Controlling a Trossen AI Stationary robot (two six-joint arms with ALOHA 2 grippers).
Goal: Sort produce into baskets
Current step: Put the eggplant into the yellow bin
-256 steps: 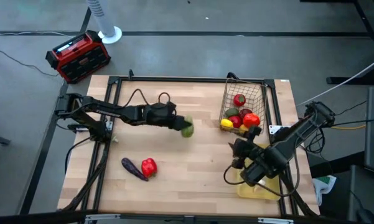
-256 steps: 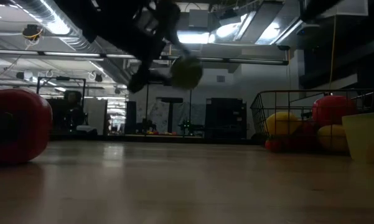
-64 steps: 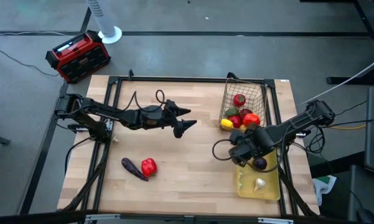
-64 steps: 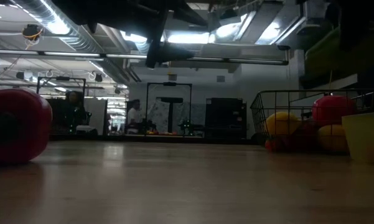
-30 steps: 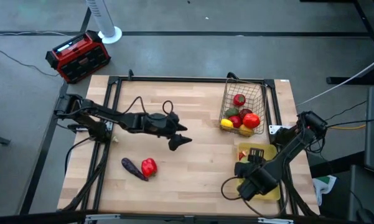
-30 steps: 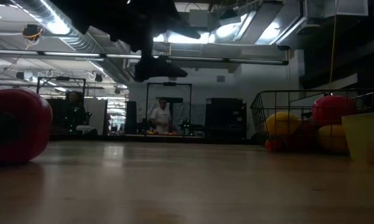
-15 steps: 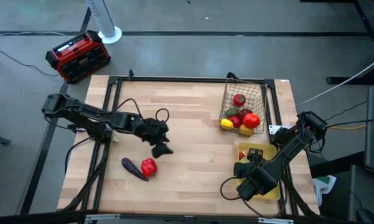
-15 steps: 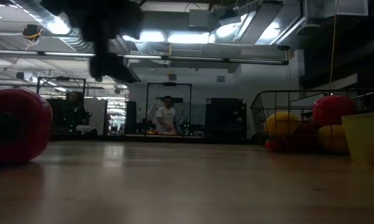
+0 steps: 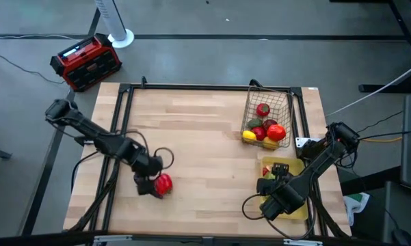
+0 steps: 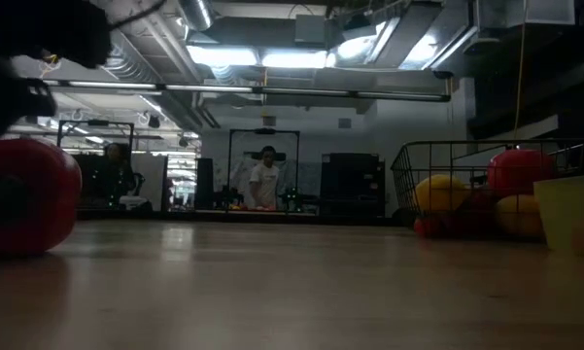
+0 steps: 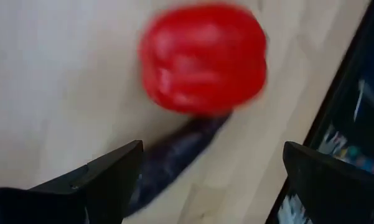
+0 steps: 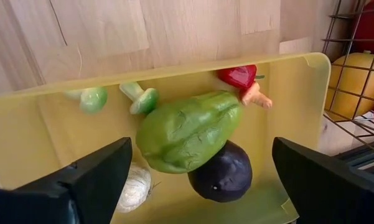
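Left gripper point(image 9: 149, 183) over red pepper point(image 9: 163, 182) and eggplant point(image 11: 174, 152), jaws wide, empty. Right gripper point(image 9: 268, 186) above yellow tray point(image 12: 286, 93), wide, empty.

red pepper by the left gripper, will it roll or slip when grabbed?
The glossy, rounded red toy pepper looks hard and smooth, so it may slip between the open left gripper fingers. It lies against the dark purple eggplant, which probably checks rolling that way. It's likely light, so a nudge could shift it.
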